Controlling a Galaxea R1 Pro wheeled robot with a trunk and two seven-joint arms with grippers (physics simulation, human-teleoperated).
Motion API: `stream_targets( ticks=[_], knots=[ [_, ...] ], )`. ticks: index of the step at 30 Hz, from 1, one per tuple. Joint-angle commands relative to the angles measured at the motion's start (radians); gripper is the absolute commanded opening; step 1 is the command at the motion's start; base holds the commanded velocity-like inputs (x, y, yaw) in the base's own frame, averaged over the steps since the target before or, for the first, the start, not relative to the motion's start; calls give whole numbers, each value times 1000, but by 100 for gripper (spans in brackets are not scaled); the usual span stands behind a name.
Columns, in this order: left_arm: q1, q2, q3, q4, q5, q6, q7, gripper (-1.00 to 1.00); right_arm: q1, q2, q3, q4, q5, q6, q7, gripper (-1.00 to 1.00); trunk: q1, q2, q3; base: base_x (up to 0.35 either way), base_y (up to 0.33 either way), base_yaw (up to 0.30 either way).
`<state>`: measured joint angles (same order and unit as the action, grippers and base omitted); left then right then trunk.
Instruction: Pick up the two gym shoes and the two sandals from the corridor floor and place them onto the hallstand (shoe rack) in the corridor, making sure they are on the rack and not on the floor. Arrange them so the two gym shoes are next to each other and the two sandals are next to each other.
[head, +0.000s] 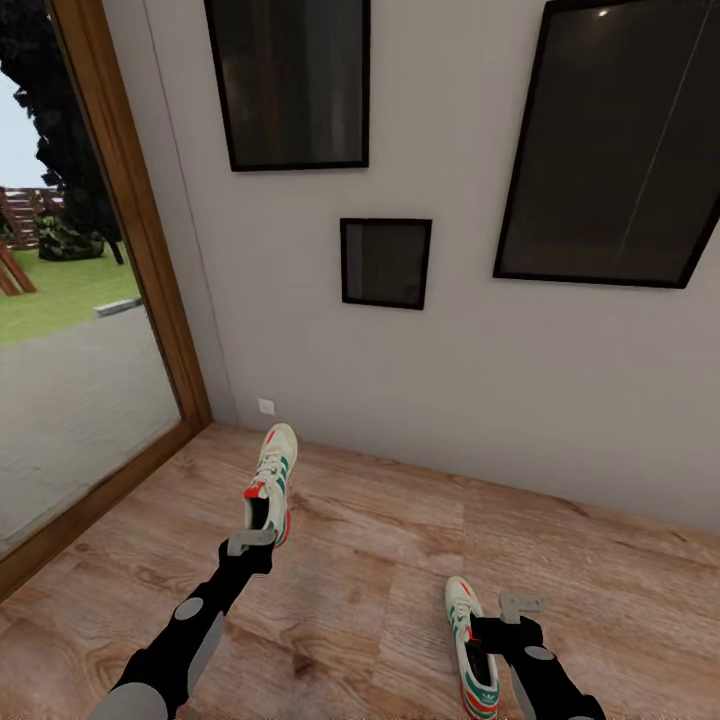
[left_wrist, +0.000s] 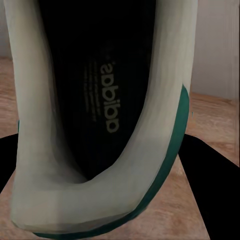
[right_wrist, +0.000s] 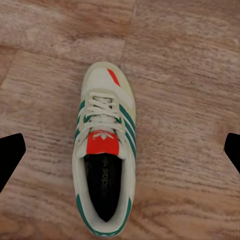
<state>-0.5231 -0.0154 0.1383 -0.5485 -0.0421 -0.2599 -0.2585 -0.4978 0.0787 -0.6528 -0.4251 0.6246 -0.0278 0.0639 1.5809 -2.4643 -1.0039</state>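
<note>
Nearest the camera, the right gripper hangs above the second gym shoe, which lies flat on the corridor floor. In the right wrist view this second gym shoe appears whole from above: cream upper, white laces, green side stripes, a red-orange tongue and a dark printed insole. The two black fingertips stand wide apart at either margin, clear of the shoe. The corridor floor is light brown plank laminate with pronounced grain.

Further forward, the left gripper is at the heel of the first gym shoe, which points towards the wall. In the left wrist view the first gym shoe is seen at very close range: rounded cream heel collar, green trim along its edge, dark lined interior. Black finger shapes flank it on both sides; whether they press on the shoe cannot be told.

Beyond, a plain grey-white wall carries three black-framed dark panels. A wood-framed glass pane at the left gives onto grass and paving.
</note>
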Motion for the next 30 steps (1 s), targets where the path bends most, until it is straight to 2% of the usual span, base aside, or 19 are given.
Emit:
stream_targets(
  ticks=[1,5,23,25,30],
  knots=[
    [2,-1,9,-12,-4,-1,-23,-100,-1,1,-8,-1,7,-3,7,100,4,-8,-6,0,0,0],
    [8,5,8,-31,-2,-1,-47,-100,-1,1,-8,0,7,-3,7,100,19,-36,-24,0,0,0],
    [8,1,7,-34,-4,-4,-52,-100,-4,0,-11,-10,7,-1,3,100,27,-40,-122,0,0,0],
    [8,0,7,-34,-4,-4,-52,-100,-11,0,-11,-11,7,0,2,100,28,-40,-133,0,0,0],
    [8,0,8,-34,-4,-4,-51,-100,-77,0,-10,-12,10,1,-2,100,30,-42,-160,0,0,0]
  ],
)
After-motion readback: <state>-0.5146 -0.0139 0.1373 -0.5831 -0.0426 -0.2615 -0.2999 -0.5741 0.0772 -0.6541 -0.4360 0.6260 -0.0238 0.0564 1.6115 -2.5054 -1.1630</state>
